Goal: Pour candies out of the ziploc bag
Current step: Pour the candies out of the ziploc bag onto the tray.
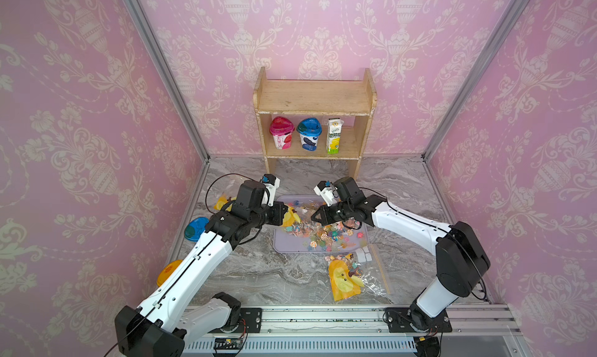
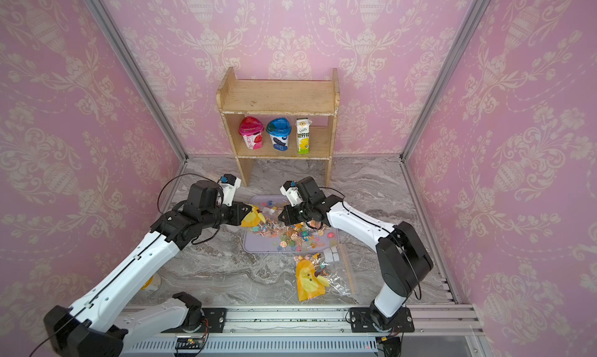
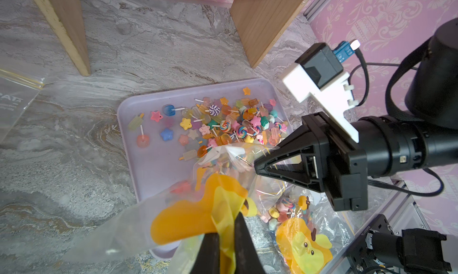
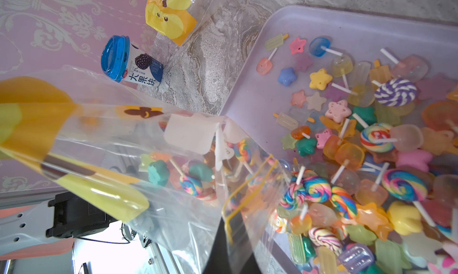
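Over the tray [image 1: 290, 244]: we see the bag [image 4: 119, 141] held tilted, mouth low over the pile.
Left fingers [image 3: 241, 245]: clamped on the bag's yellow printed end.
Right fingers [image 3: 262, 166]: closed, pinching the bag's rim at the zip.
Candies [image 1: 323, 234]: mostly heaped in the tray; we spot a few inside the bag near its mouth.
Worktop [image 1: 258, 274]: second bag [image 1: 345, 278] with candies lies just beside the tray.

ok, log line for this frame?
phase: pour | left fingers: shut on ziploc bag bottom | right fingers: shut on bag mouth | candies: many on tray, some in bag
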Controlling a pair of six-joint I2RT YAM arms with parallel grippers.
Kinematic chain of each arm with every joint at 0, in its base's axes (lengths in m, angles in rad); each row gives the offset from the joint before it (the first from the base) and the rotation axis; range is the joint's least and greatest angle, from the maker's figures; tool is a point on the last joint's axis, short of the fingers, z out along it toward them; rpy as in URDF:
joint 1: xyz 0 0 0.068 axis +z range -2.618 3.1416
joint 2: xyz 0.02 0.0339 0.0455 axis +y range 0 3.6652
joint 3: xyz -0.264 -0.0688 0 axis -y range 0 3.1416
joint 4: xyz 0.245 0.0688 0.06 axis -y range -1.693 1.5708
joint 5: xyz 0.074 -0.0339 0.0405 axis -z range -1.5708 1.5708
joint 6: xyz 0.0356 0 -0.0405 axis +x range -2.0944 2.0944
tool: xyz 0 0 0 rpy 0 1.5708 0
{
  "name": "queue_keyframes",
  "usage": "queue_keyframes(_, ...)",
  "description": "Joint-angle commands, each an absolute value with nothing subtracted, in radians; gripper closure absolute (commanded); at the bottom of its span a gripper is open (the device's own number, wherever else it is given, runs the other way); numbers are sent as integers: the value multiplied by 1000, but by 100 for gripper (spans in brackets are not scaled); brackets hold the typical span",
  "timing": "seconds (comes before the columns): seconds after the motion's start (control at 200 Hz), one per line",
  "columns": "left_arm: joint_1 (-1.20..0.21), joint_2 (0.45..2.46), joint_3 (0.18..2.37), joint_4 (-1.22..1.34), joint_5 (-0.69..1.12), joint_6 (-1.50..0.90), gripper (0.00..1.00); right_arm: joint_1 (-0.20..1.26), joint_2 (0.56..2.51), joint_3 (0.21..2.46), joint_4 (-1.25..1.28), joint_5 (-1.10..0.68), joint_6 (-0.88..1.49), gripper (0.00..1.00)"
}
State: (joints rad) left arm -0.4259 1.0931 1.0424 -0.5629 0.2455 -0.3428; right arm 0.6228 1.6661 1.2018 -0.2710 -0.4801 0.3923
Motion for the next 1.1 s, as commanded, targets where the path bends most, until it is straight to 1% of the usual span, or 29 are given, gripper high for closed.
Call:
queue_keyframes(0.0,-406,1065,1083,-521,197,-302,100,615,1688,1222,-345,-439,374,100)
queue_keyframes(0.36,-387,1044,1122,-570,167,-267,100,617,1708,1244,-348,-455,375,100)
queue_keyframes(0.801,-373,1037,1118,-578,166,-256,100,630,1754,1288,-360,-466,380,100)
queue_keyframes(0.981,-364,1031,1144,-599,153,-237,100,634,1746,1309,-379,-440,359,100)
queue_keyframes(1.096,-359,1034,1128,-590,161,-243,100,636,1777,1319,-374,-464,370,100)
